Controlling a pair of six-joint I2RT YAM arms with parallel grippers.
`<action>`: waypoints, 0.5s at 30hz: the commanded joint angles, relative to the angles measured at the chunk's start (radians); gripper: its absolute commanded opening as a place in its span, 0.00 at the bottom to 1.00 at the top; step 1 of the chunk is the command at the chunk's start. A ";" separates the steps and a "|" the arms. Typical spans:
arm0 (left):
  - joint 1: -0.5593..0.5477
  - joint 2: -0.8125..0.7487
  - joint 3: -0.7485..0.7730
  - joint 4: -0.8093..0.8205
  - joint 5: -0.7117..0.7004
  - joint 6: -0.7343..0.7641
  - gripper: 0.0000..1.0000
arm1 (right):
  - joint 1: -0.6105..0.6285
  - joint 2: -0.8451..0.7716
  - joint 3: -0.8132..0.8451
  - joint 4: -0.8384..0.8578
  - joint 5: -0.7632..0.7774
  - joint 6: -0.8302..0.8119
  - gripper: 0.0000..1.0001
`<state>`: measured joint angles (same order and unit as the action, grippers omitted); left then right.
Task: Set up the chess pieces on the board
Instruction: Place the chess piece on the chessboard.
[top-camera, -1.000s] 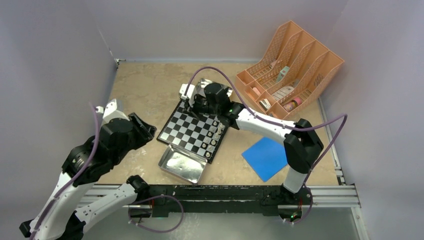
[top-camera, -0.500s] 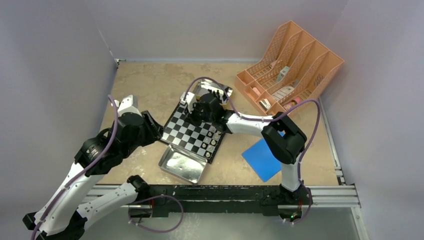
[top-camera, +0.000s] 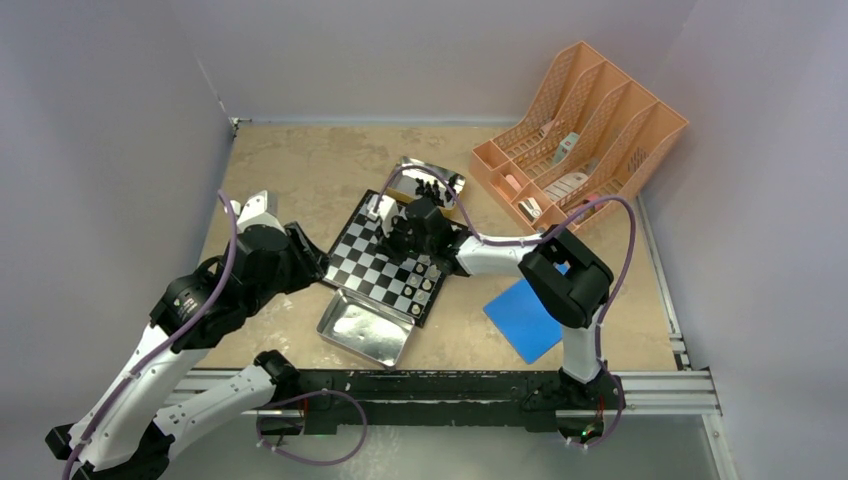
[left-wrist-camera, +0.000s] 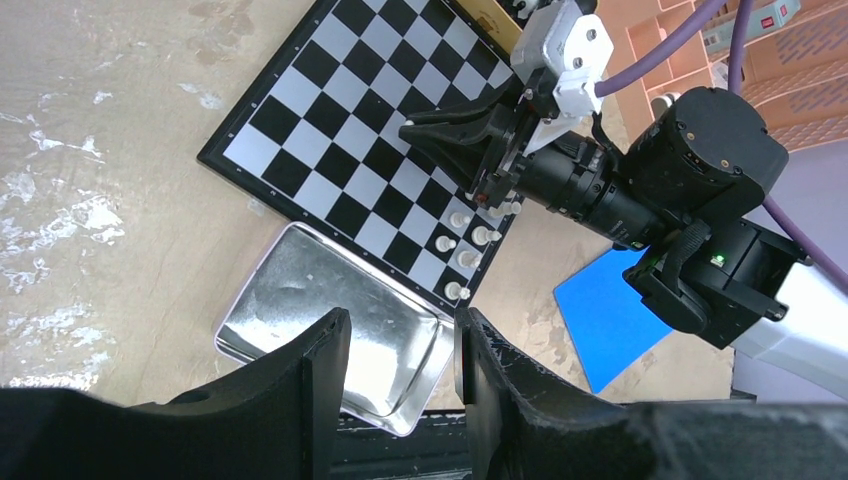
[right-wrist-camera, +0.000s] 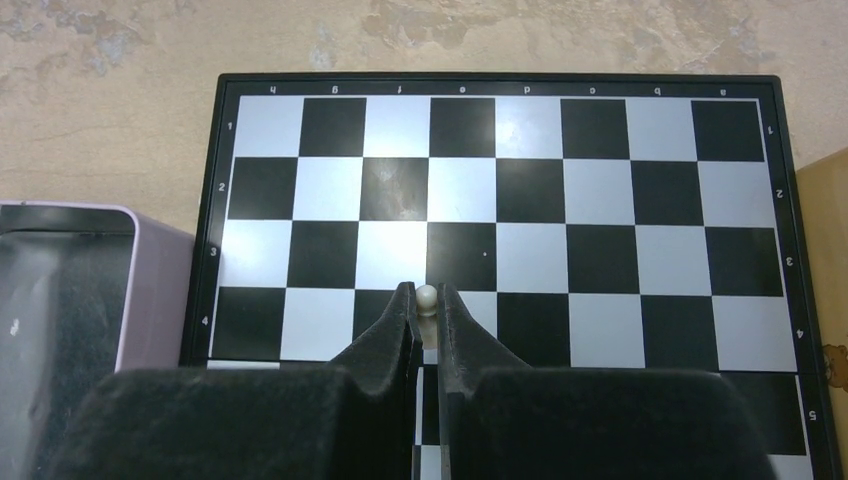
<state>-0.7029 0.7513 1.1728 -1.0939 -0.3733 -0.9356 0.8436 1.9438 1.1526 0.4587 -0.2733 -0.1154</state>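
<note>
While the right gripper (right-wrist-camera: 425, 297) is clenched on one white piece (right-wrist-camera: 427, 295), it hangs over the middle of the board (top-camera: 365, 260). I cannot tell whether the piece touches a square. The board lies turned on the table (top-camera: 300, 170), with one corner toward 12 o'clock. More white pieces (left-wrist-camera: 470, 240) stand in a short row along its 4 o'clock edge.

The near tin (top-camera: 362, 330) lies against the board's 6 o'clock edge. The far tin (top-camera: 430, 180), with black pieces (top-camera: 428, 187) inside, sits at the 1 o'clock corner. The blue square (top-camera: 530, 315) lies apart at 4 o'clock, and the rack (top-camera: 580, 130) is well apart at 2 o'clock. Bare table runs from 9 to 12 o'clock of the board, which is the widest room for moving.

The left gripper (left-wrist-camera: 400, 335) hovers just beside the board's 9 o'clock corner. Its fingers are apart and nothing is between them.

One second ago the right gripper was higher above the board; now it is lower, and its elbow is folded closer. The left arm has moved only a little near the board's corner.
</note>
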 joint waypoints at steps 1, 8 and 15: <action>-0.003 -0.002 -0.002 0.024 0.010 -0.011 0.42 | -0.003 0.001 -0.022 0.049 0.008 -0.021 0.06; -0.003 -0.009 -0.004 0.029 0.011 0.004 0.42 | -0.004 0.013 -0.044 0.047 0.016 -0.025 0.09; -0.003 -0.022 -0.007 0.022 0.015 0.004 0.42 | -0.003 0.001 -0.060 0.047 0.033 -0.023 0.13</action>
<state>-0.7029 0.7433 1.1671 -1.0931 -0.3653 -0.9405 0.8436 1.9587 1.0950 0.4648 -0.2588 -0.1253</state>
